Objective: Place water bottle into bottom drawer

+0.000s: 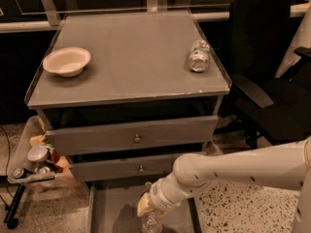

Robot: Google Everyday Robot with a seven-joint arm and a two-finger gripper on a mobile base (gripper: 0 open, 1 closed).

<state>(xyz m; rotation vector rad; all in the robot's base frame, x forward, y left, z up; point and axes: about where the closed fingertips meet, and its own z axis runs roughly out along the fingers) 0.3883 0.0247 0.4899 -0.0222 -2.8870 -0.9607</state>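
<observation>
The bottom drawer [109, 208] is pulled open at the foot of the grey cabinet, a flat grey tray with thin side walls. My gripper [147, 206] reaches down over it from the right at the end of the white arm. Its pale fingers are closed around the water bottle [151, 223]. The see-through bottle stands roughly upright, its lower part inside the drawer near the bottom edge of the view. Its base is cut off by the edge of the view.
Two closed drawer fronts with round knobs [137, 138] sit above the open drawer. On the cabinet top are a pale bowl [66, 60] and a stubby labelled container [198, 56] lying down. A black office chair [269, 76] stands right. A cluttered bin [35, 160] stands left.
</observation>
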